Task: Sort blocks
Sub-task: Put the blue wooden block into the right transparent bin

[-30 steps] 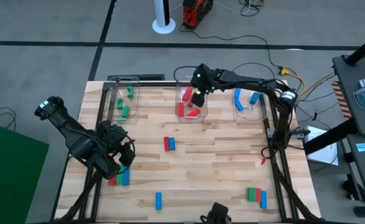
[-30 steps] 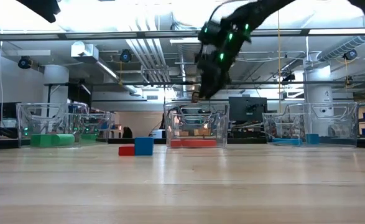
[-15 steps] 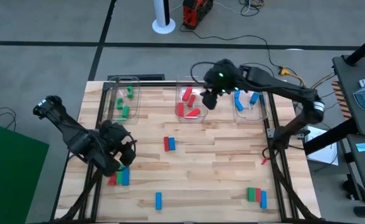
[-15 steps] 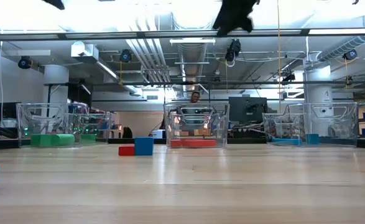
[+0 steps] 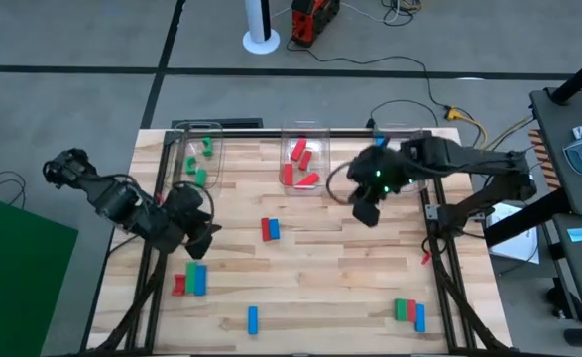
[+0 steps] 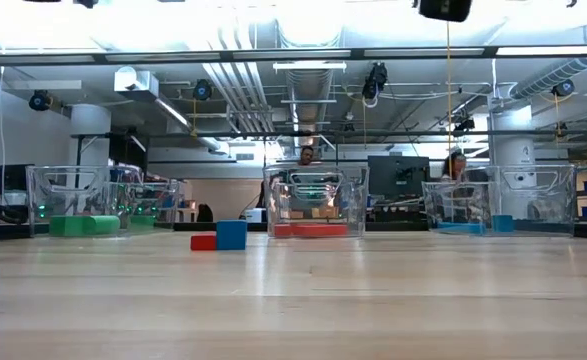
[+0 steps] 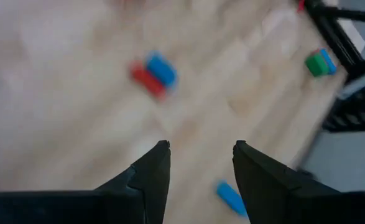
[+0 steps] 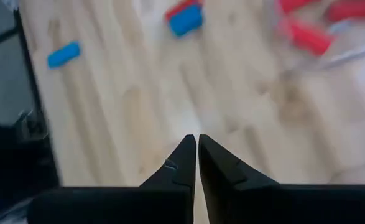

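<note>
High view: three clear bins [image 5: 200, 130]; left jaws [image 7: 198, 163] apart, right jaws [image 8: 197, 155] together, both empty.

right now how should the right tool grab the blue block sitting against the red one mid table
Come from straight above and pinch the blue block across its short ends. Its long side lies against the red block, leaving no gap there for a finger. The right tool is shut, so it probably must open first.

You have three clear bins [image 5: 199, 127], four red blocks [image 5: 298, 149] in the middle bin [image 5: 305, 131], three green blocks [image 5: 199, 178] in the bin to its left, and, loose in front of it, four blue blocks [image 5: 253, 318], at least two loose red blocks [image 5: 266, 229], two loose green blocks [image 5: 400, 309]
</note>
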You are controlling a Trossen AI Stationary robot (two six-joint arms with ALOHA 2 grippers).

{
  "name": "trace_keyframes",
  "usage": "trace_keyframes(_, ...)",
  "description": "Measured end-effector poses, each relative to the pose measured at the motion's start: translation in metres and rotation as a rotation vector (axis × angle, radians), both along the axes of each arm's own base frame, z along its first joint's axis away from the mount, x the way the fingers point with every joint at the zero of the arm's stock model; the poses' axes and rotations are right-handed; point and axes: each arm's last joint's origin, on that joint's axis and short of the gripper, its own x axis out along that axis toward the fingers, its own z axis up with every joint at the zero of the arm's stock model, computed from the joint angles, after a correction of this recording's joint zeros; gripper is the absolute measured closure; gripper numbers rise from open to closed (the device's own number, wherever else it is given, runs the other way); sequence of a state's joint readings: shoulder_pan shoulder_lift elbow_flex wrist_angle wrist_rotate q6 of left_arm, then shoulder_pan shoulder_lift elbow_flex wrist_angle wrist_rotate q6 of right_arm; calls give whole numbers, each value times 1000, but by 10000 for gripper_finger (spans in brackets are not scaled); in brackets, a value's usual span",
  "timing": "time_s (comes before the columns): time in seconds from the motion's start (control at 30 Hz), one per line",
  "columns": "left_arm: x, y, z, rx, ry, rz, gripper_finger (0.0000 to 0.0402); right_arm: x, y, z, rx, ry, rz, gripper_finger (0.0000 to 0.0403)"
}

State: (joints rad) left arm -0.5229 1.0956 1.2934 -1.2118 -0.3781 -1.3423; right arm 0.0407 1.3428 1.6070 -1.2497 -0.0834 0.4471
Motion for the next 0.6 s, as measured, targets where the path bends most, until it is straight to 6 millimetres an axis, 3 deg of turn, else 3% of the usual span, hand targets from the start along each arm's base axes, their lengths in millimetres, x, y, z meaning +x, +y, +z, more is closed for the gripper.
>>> trace_keyframes(0.1, 3, -9, -5, -202, 98, 21, 249, 0, 13, -4, 31, 36, -13, 393)
trace_keyframes(0.27, 17, -27, -22, -199, 192, 18, 249, 0, 22, -4, -27, 23, -47, 391)
trace_keyframes(0.47, 27, -36, -63, -212, 341, 94, 249, 1, 20, -3, -110, -7, -100, 390)
trace_keyframes(0.6, 28, -37, -98, -261, 342, 125, 249, 2, 18, -2, -161, -20, -128, 390)
